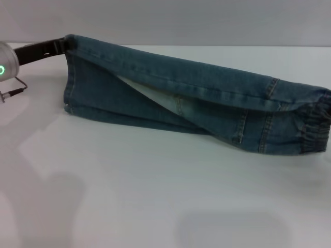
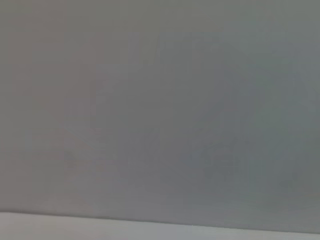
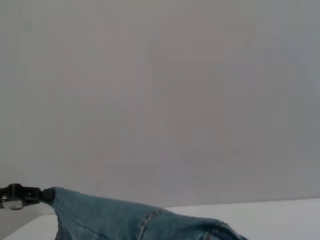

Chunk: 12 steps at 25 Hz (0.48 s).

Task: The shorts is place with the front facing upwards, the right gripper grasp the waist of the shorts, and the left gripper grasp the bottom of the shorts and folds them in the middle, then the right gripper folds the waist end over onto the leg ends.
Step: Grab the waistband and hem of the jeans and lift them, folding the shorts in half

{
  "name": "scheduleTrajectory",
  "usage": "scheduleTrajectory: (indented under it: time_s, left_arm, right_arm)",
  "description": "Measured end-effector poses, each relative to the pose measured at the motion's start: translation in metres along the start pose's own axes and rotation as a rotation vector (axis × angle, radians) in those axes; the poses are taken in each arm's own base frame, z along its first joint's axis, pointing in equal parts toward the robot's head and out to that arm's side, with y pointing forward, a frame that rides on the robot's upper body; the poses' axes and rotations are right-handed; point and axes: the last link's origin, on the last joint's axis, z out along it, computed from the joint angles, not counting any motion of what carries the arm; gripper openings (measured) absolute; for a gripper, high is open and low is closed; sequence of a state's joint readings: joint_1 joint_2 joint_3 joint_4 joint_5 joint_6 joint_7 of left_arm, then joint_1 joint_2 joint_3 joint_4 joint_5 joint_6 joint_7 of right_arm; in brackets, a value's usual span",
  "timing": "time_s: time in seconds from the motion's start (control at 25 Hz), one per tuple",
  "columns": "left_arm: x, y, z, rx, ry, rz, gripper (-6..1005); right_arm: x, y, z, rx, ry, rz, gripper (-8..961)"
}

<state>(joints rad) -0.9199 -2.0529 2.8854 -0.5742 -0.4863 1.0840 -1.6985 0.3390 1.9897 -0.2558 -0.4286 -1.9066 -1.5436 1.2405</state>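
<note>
My shorts (image 1: 196,98) hang lifted above the white table (image 1: 155,206), long axis running from 3 o'clock to 9. The waist (image 1: 315,124) sits at 3, my right gripper unseen. At 10, my left gripper (image 1: 61,45) clamps the leg ends (image 1: 72,77).

A plain white table (image 1: 155,196) carries the work. The shorts (image 1: 196,98) are the only thing on it, stretched across its far part with their lower folds resting on the surface and their upper edge raised off it.
</note>
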Motion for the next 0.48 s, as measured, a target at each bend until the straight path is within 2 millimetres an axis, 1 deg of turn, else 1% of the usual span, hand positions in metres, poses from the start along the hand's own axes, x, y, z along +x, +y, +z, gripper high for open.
scheduleTrajectory:
  time_s: [0.28, 0.48]
  left_arm:
    - [-0.001, 0.006, 0.008, -0.002, -0.003, 0.017, 148]
    - [-0.006, 0.008, 0.014, 0.002, -0.014, 0.041, 150]
  right_arm:
    - [-0.010, -0.001, 0.016, -0.014, -0.007, -0.021, 1]
    - [-0.009, -0.003, 0.024, 0.011, 0.001, -0.021, 1]
